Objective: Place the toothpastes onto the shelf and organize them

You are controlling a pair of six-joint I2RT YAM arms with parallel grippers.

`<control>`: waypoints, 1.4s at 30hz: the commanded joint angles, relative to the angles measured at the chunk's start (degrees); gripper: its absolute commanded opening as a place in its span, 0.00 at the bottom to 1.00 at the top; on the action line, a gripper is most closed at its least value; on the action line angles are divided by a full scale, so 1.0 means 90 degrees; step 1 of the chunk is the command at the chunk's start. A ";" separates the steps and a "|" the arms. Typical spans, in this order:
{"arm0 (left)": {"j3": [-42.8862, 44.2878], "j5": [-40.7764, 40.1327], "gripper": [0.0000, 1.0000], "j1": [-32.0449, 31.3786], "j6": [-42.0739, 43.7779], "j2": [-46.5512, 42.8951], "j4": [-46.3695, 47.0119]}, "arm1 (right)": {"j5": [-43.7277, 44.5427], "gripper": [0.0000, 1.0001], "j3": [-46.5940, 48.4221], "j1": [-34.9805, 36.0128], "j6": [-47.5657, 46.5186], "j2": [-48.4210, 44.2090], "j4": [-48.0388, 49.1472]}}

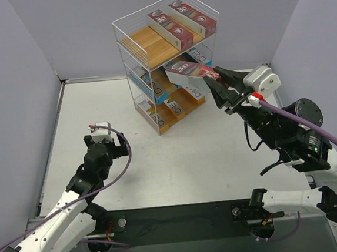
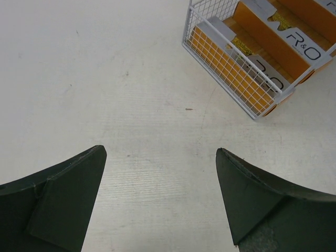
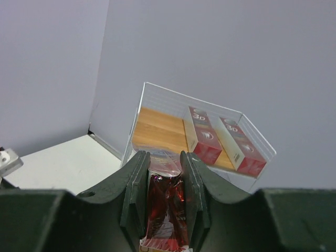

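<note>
One red carton (image 3: pixel 165 205) clamped in right gripper (image 3: pixel 163 160) (near shelf (image 3: pixel 157 123))

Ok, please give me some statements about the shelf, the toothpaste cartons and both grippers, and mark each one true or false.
1. The right gripper is shut on a red toothpaste carton. True.
2. The left gripper holds a carton. False: it is open and empty above the table.
3. Two red cartons lie on the top board of the shelf. True.
4. The top tier holds orange packs. False: the orange cartons are on the bottom tier.
5. The top board is completely covered. False: in the top view its left part is bare wood.
</note>
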 commanded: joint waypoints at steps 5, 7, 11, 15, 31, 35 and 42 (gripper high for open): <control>-0.0436 0.0265 0.97 0.0025 0.0340 0.0156 0.0952 | -0.0681 0.03 0.1059 -0.0657 -0.0661 0.0975 0.1368; -0.0524 0.0274 0.97 0.0025 0.0349 0.0176 0.1040 | -0.0857 0.03 0.1341 -0.1008 -0.0504 0.1297 0.1456; -0.0603 0.0313 0.97 0.0025 0.0447 0.0176 0.1186 | -0.1121 0.04 0.1683 -0.1419 -0.0338 0.1834 0.1729; -0.0622 0.0352 0.97 0.0034 0.0603 0.0234 0.1352 | -0.1492 0.04 0.1996 -0.1732 0.0043 0.2390 0.1866; -0.0612 0.0684 0.97 0.0044 0.0506 0.0205 0.1538 | -0.1756 0.08 0.1832 -0.2259 0.1029 0.3778 0.3184; -0.0622 0.0792 0.97 0.0044 0.0496 0.0215 0.1606 | -0.2097 0.11 0.1480 -0.2367 0.1537 0.3906 0.3457; -0.0612 0.0811 0.97 0.0044 0.0496 0.0234 0.1626 | -0.2430 0.16 0.1138 -0.2435 0.2152 0.4062 0.3566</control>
